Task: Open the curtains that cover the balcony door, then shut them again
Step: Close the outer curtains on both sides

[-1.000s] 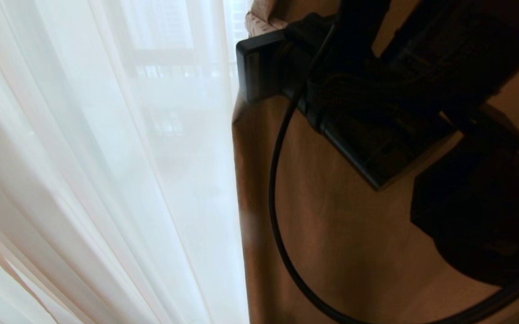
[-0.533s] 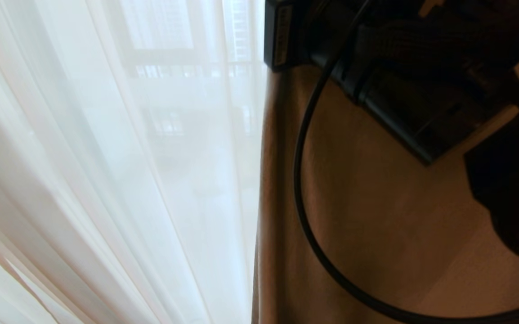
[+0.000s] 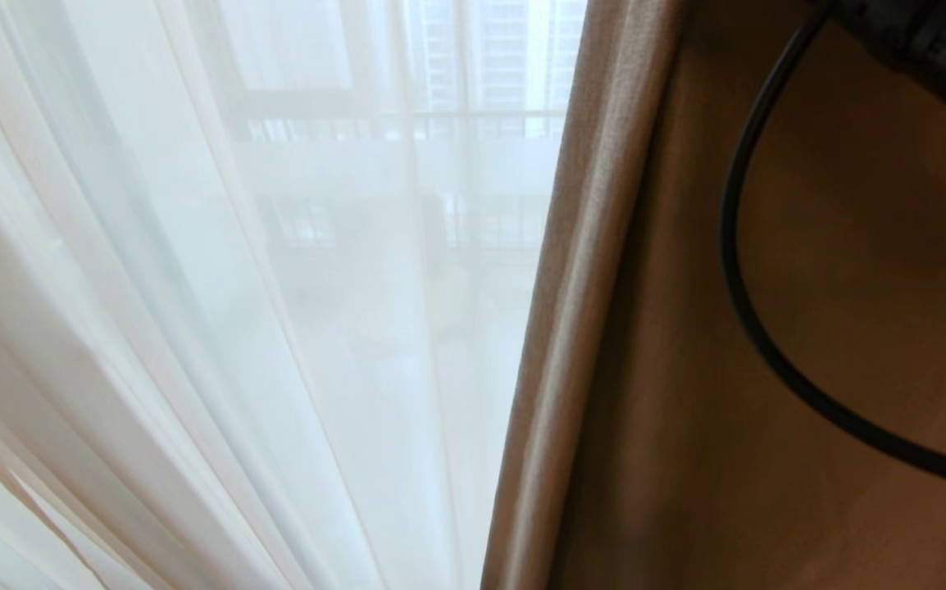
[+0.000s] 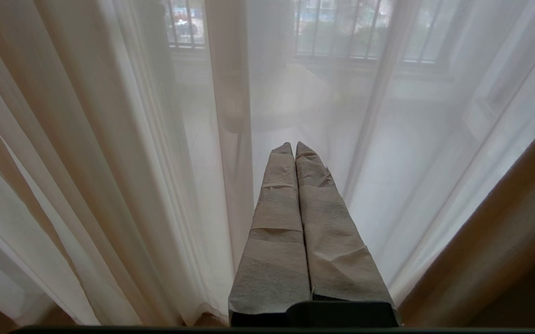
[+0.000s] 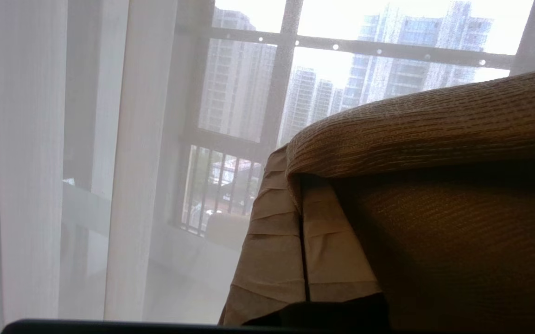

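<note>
The curtains hang in long vertical pleats: a thick, ribbed tan-brown drape (image 5: 434, 120) whose woven edge folds over the tips of the right gripper (image 5: 302, 185), and a thin white sheer (image 4: 110, 162) spread just ahead of the left gripper (image 4: 294, 146). Both grippers, wrapped in creased paper-like tape, are clenched with their jaws pressed together; the right one's tips are hidden under the fabric fold. A black cable (image 3: 735, 270) loops across the drape.

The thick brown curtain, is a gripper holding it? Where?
Yes. The right gripper is shut on the thick curtain at its folded edge. The left gripper holds nothing.
</note>
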